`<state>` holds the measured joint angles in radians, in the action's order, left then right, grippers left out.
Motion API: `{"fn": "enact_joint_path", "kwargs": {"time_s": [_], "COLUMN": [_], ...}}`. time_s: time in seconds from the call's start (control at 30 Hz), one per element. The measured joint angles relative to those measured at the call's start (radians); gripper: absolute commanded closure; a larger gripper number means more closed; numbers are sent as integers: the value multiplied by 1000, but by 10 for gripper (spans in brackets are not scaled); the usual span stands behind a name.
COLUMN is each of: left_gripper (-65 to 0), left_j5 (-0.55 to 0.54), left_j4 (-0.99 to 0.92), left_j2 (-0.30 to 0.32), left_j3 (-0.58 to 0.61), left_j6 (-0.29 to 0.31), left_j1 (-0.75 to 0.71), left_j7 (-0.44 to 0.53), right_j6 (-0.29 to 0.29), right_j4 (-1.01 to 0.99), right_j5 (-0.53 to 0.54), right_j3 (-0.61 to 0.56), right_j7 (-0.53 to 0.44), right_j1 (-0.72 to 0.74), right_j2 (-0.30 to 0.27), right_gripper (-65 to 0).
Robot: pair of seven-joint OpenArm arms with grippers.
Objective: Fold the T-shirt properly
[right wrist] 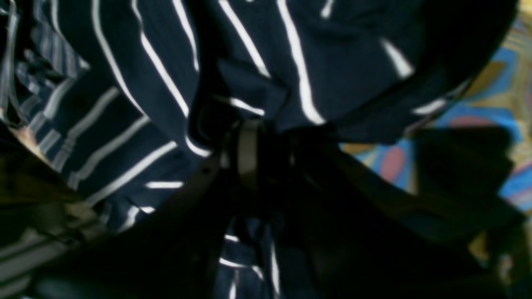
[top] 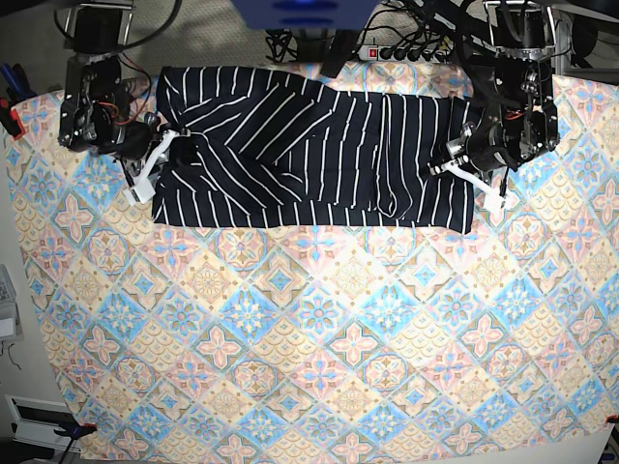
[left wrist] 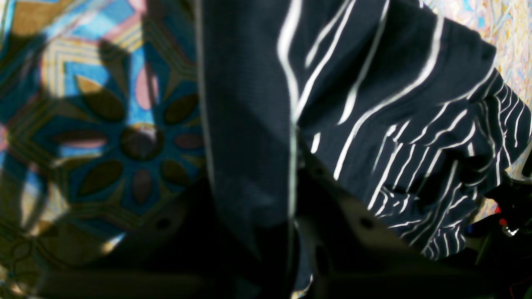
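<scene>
The dark navy T-shirt (top: 309, 145) with thin white stripes lies spread across the far part of the table, its left side folded over in rumpled layers. My left gripper (top: 453, 159) is at the shirt's right end in the base view, shut on a pinch of the cloth. In the left wrist view the T-shirt (left wrist: 374, 104) runs straight into the left gripper (left wrist: 296, 174). My right gripper (top: 177, 135) sits at the shirt's left end. In the right wrist view its fingers are closing on a bunched fold of the T-shirt (right wrist: 266, 58).
A pastel tile-patterned tablecloth (top: 319, 329) covers the whole table. A power strip (top: 406, 50) and cables lie behind the far edge. Black and whitish clamps hold the cloth at the left edge (top: 10, 121) and the near left corner (top: 73, 430).
</scene>
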<state>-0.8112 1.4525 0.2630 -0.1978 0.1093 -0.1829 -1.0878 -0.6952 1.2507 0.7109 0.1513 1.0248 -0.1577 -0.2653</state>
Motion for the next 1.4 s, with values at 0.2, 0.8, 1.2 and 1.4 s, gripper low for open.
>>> {"fn": "enact_joint_path", "kwargs": {"time_s": [0.2, 0.8, 1.2, 1.4], "left_gripper": [0, 0, 0, 0], "left_j5": [1, 9, 4, 4], "left_j4": [0, -3, -4, -4], "left_j2": [-17, -107, -125, -119], "left_j3": [-1, 150, 216, 216], "left_j6": [-1, -3, -3, -4], "left_j1": [0, 61, 74, 71], "left_j7": [3, 7, 83, 83], "right_j6": [0, -1, 0, -1], "right_j4": [18, 140, 326, 426], "right_j5": [53, 32, 27, 45], "right_j3": [2, 158, 111, -2], "right_j7": [63, 98, 114, 122], "right_j1": [2, 53, 66, 64], "right_j2": [2, -89, -131, -53], "right_gripper": [-7, -6, -6, -6]}}
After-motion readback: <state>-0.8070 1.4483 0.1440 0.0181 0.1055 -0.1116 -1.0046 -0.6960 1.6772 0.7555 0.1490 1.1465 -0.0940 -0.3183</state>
